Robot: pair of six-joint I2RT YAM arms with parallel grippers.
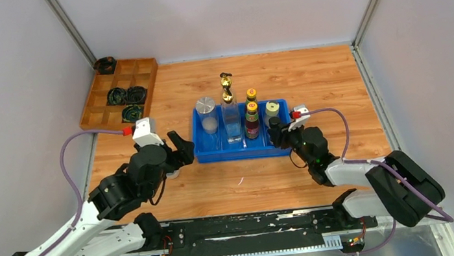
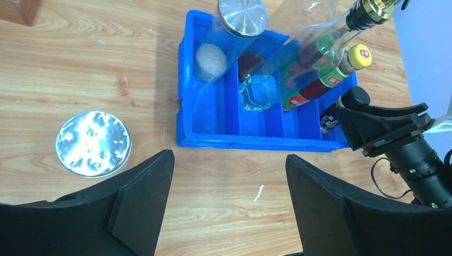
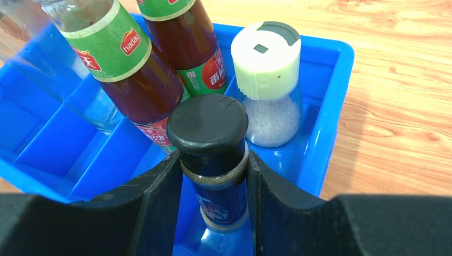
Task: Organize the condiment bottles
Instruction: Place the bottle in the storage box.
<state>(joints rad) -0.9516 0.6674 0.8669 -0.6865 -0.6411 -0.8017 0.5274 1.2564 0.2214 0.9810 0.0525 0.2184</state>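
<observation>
- Small black-capped bottle (image 3: 208, 125): clamped at the neck, just under the cap, between the fingers of the right pincer (image 3: 214, 165). It is held upright at the near end of the rightmost compartment of the blue bin (image 3: 330, 106). Whether its base rests on the bin floor cannot be told.
- Cream-lidded jar (image 3: 266, 58): stood upright just behind it in the same compartment, with white grains inside.
- Front sauce bottle (image 1: 252, 119) and rear sauce bottle (image 1: 251, 95): dark, yellow-capped, set one behind the other in the next compartment to the left.
- Tall clear gold-spouted bottle (image 1: 230, 111): stood upright one compartment further left.
- Silver-lidded jar (image 1: 206, 114): placed at the far end of the leftmost compartment, with white contents.
- Second silver-lidded jar (image 2: 93, 143): stood on the wooden surface (image 1: 323, 83) outside the bin, near its near-left corner.
- Left pincer (image 2: 228, 160): jaws spread wide, nothing held, positioned above the surface beside that jar.
- Wooden divided tray (image 1: 119, 92): set at the far left, with black coiled rings (image 1: 126, 96) in several compartments.
</observation>
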